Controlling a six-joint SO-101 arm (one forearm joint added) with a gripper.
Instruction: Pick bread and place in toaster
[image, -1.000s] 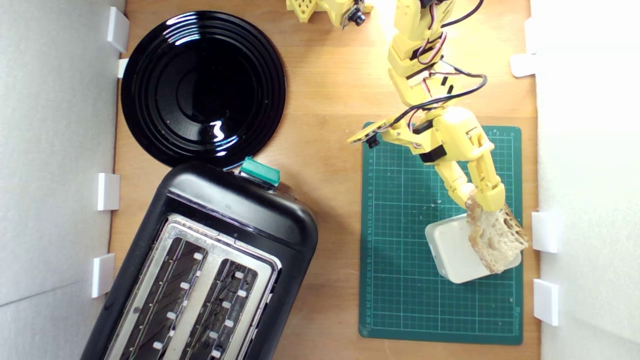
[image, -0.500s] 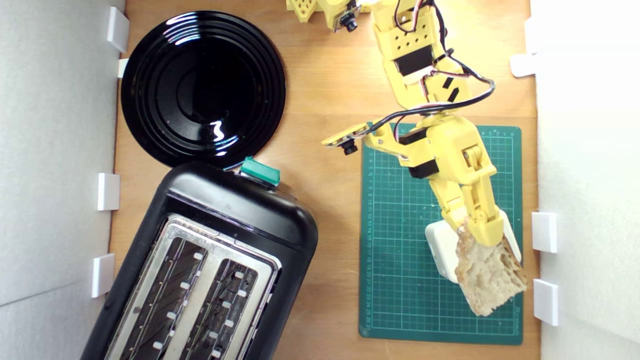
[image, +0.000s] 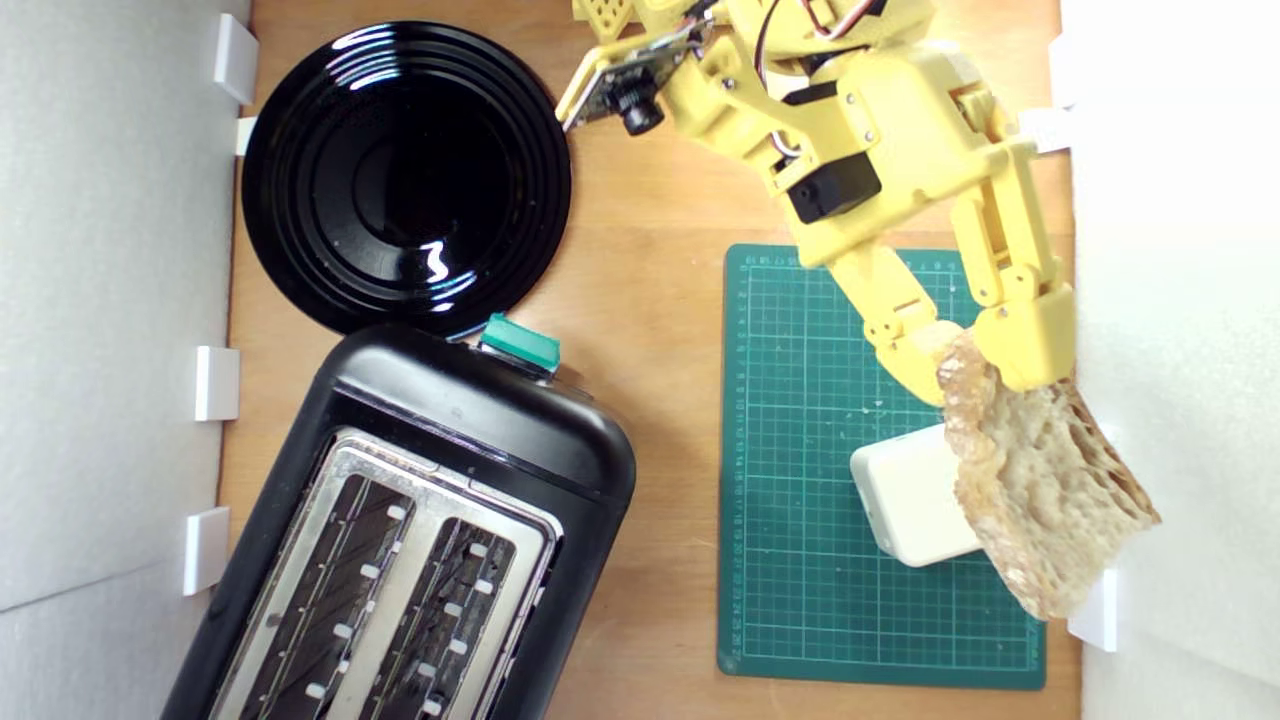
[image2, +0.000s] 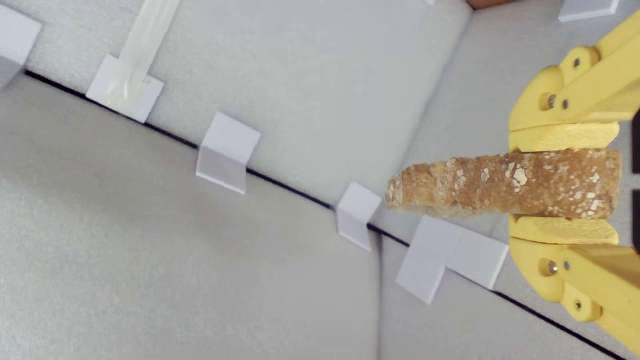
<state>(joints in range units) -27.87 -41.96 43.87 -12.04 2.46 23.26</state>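
Above the green cutting mat, the yellow gripper clenched the crusty wedge-shaped bread slice; aligning it edge-down with the black silver-topped toaster slot mattered most.

bare wood open, toaster slots unobstructed

The bread looks rough and full of little holes, with a bumpy brown crust. The gripper is smooth yellow plastic. The toaster is smooth black, with a shiny metal top. The plate is very glossy black. The table is wood. The green mat looks matt. The white box is smooth plastic. The walls look matt and a bit grainy.
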